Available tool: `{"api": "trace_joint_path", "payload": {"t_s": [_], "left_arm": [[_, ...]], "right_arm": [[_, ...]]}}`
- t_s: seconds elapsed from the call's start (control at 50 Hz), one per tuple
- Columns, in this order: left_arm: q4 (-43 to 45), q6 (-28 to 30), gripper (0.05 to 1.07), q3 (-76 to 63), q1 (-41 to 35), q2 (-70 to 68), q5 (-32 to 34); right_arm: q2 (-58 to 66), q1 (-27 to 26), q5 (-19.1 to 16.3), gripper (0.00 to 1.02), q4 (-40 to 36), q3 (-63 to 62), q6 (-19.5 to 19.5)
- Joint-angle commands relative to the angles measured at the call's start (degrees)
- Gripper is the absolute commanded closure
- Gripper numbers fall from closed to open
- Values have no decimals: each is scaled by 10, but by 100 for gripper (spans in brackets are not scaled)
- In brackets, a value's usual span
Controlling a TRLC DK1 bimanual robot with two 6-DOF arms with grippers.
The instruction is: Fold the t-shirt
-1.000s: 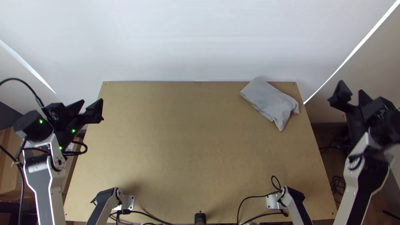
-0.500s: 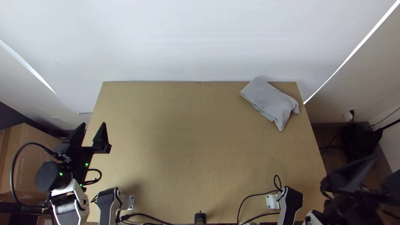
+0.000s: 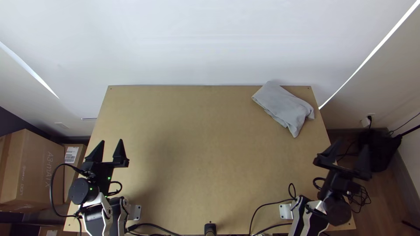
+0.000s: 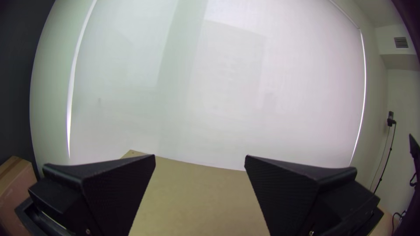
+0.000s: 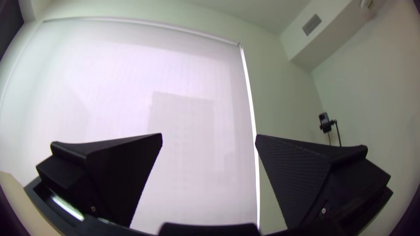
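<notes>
Your T-shirt: folded, near tabletop's far right corner | your left gripper: fingers apart | your right gripper: fingers apart

This looks like a robot lab: two arms and cables at a desk. Boxes, a wide blind and a vent suggest an office room.

The t-shirt is plain pale grey, the worktop tan, the left claw and right claw black with finely textured pads, the roller blind white, the cardboard box brown, and the small indicator lights green.
</notes>
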Motion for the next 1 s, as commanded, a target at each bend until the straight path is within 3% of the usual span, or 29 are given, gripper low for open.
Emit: {"api": "trace_joint_path", "payload": {"t_s": [0.0,0.16,0.26,0.32,0.54,0.74,0.98], "left_arm": [[20,-11,10,-44,-6,-17,-4],[49,9,10,-95,-18,-18,-3],[68,36,10,-131,-20,-12,-2],[82,35,10,-136,-16,13,-4],[95,44,10,-146,-14,81,-13],[96,44,10,-147,-14,-20,-13],[97,43,10,-147,-15,-16,-13]], "right_arm": [[-6,30,1,4,35,-74,-8],[-4,78,4,4,-144,-83,26],[-4,120,10,4,-253,-83,25],[-4,118,12,4,-297,-82,22],[-1,116,31,4,-311,-81,20],[-1,116,31,4,-311,-81,20],[-1,116,31,4,-311,-81,20]]}}
